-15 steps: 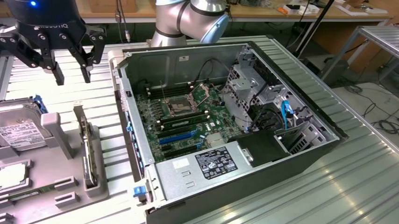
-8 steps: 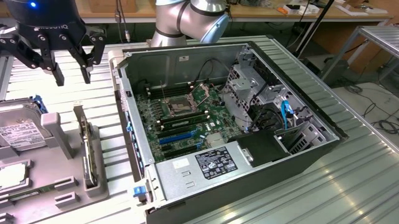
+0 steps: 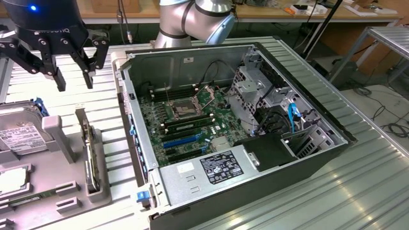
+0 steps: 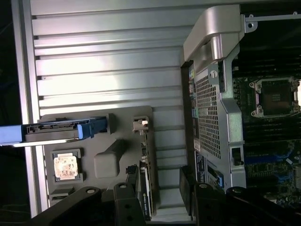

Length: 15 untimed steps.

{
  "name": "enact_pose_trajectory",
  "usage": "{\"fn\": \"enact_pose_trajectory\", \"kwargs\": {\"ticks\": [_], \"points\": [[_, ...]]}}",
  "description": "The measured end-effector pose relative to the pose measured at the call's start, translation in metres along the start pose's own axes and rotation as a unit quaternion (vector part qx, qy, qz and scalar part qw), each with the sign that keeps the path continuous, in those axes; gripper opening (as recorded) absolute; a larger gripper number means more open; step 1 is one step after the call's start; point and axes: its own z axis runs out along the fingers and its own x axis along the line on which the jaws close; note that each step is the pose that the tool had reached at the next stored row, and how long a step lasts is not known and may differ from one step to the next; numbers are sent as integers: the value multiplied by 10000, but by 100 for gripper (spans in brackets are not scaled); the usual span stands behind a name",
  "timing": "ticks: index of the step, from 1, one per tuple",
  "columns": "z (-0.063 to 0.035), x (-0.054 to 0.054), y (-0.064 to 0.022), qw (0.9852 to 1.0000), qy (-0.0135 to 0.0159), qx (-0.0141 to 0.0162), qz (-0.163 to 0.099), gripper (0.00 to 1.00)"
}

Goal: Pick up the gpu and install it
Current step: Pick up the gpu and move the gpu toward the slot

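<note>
1. The claw [image 3: 74, 84] [image 4: 159, 178] hangs part open and holds nothing, above the grey holder [image 3: 64, 143].
2. Below is a ribbed metal tabletop [image 3: 357, 182]; a wooden workbench [image 3: 268, 13] stands behind.
3. The holder carries a hard drive [image 3: 19, 132] and the gpu [image 3: 91, 158] [image 4: 146, 175]. An open computer case [image 3: 300, 143] lies beside it, motherboard [image 3: 185, 120] exposed.
4. The gpu stands on edge in its slot: a thin dark card with a silver bracket.

Back: wooden workbench [image 3: 268, 13], small clutter on top.
Work surface: ribbed metal tabletop [image 3: 357, 191], glossy.
Floor: grey floor [image 3: 383, 103], loose cables [image 3: 396, 127].
</note>
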Motion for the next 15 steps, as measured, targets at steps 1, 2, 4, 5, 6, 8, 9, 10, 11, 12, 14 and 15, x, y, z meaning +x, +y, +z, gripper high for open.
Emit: {"fn": "enact_pose_trajectory", "kwargs": {"ticks": [1,2,4,5,6,8,9,10,11,12,14,15], "points": [[0,0,0,10000,0,0,0,48],[0,0,0,10000,0,0,0,48],[1,3,-29,10000,0,0,0,48],[2,8,-61,10000,0,0,0,48],[2,11,-83,10000,0,0,0,48],[4,17,-110,10000,0,0,0,48],[4,19,-122,10000,0,0,0,48],[5,22,-132,10000,0,0,0,48],[6,25,-143,10000,0,0,0,48],[6,27,-151,10000,0,0,0,48],[8,35,-173,10000,0,0,0,48],[8,39,-183,10000,0,0,0,48]]}}
